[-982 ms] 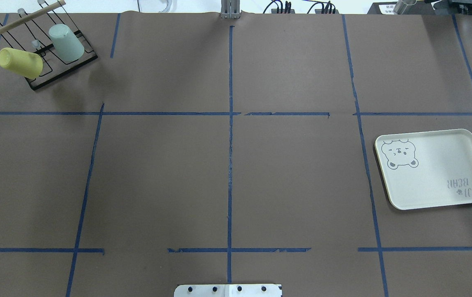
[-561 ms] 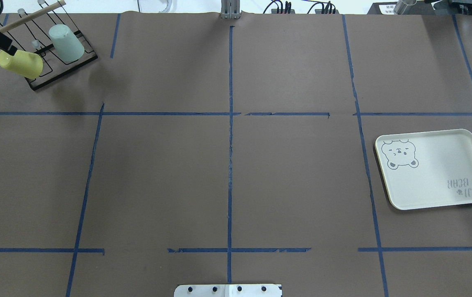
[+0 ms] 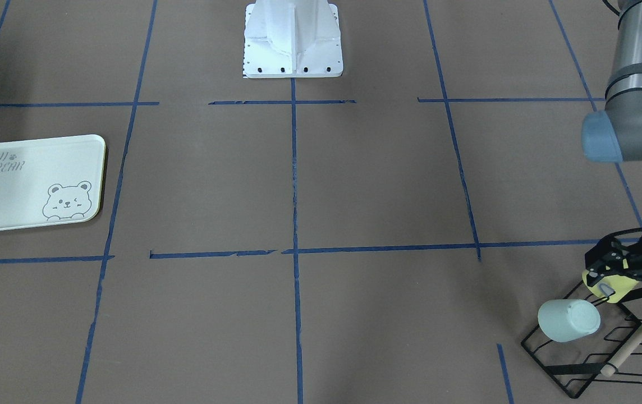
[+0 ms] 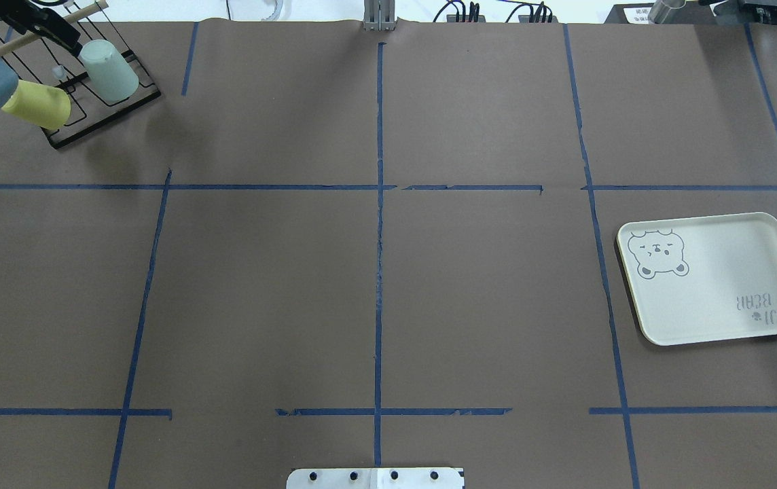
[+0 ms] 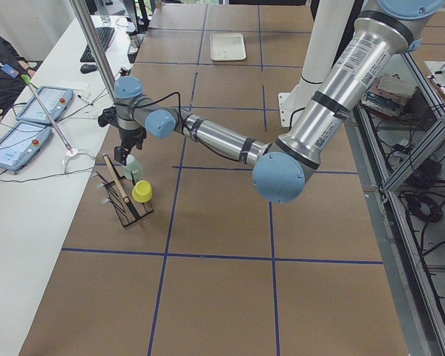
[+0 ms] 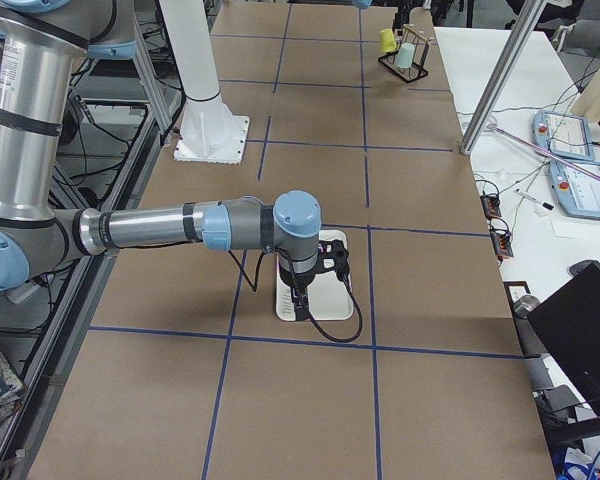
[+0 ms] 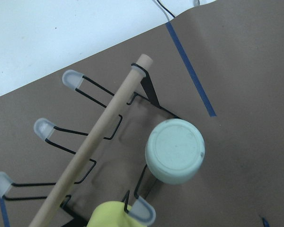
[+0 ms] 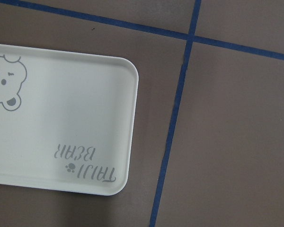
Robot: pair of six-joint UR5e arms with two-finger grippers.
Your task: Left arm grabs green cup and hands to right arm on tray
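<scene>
The green cup (image 4: pixel 110 70) hangs mouth-down, tilted, on a black wire rack (image 4: pixel 106 114) at the table's far left corner. It also shows in the front view (image 3: pixel 569 320) and fills the middle of the left wrist view (image 7: pixel 175 151). My left gripper (image 4: pixel 68 41) hovers over the rack just beside and above the green cup, apart from it; in the front view (image 3: pixel 607 274) it looks open and empty. The tray (image 4: pixel 718 282) lies flat on the right side. My right gripper (image 6: pixel 302 288) hangs over the tray (image 6: pixel 332 305); it is open.
A yellow cup (image 4: pixel 42 107) sits on the same rack next to the green one, partly behind my left arm's blue joint cap. A wooden dowel (image 7: pixel 92 144) runs across the rack top. The robot's white base (image 3: pixel 293 39) is at the near edge.
My left arm has come in from the left edge and moved toward the far side over the rack. Its gripper went from beside the yellow cup to beside the green cup.
</scene>
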